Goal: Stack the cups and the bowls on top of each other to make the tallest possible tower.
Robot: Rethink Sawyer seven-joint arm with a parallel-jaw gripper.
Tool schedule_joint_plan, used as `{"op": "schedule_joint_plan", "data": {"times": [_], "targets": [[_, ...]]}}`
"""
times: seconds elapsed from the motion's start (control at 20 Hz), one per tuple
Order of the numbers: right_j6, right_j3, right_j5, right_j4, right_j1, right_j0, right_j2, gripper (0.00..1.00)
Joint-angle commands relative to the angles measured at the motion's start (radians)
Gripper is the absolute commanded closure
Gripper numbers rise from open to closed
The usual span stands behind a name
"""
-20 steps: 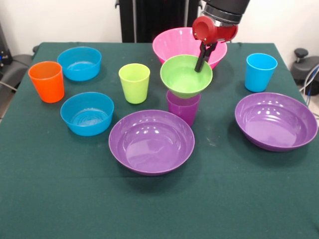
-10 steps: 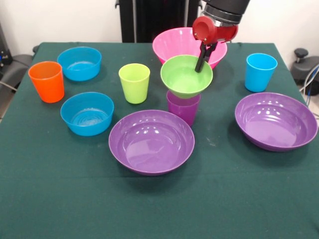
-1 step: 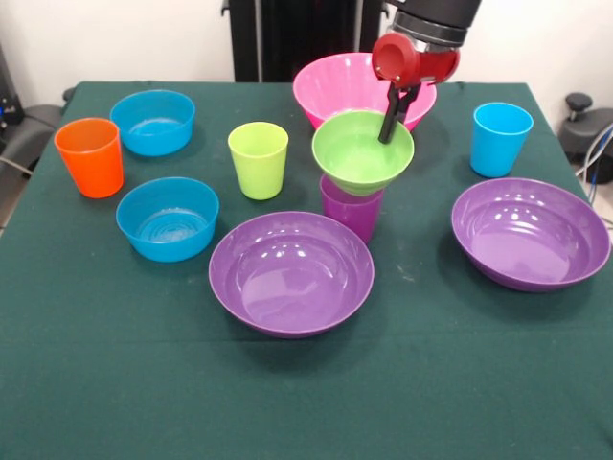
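4 cups (image 3: 258,158), 6 bowls (image 3: 291,271).

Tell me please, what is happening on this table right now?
The robot's hand grips the rim of the small green bowl, which sits on the mouth of the purple cup near the middle of the green table. The bowl looks slightly off-centre on the cup. The other pieces stand apart on the cloth: the orange cup, lime green cup, light blue cup, two blue bowls, two wide purple bowls and the big pink bowl. The tower is barely begun.
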State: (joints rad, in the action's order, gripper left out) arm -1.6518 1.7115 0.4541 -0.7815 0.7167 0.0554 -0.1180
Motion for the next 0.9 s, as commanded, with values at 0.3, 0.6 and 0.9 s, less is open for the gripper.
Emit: {"op": "schedule_joint_plan", "data": {"times": [0.3, 0.6, 0.9], "targets": [[-0.011, -0.017, -0.038, -0.084, -0.047, -0.014, -0.013, 1.0], [-0.001, -0.011, -0.028, -0.077, -0.046, -0.008, -0.018, 1.0], [0.004, -0.011, -0.02, -0.072, -0.05, -0.006, -0.021, 1.0]]}}
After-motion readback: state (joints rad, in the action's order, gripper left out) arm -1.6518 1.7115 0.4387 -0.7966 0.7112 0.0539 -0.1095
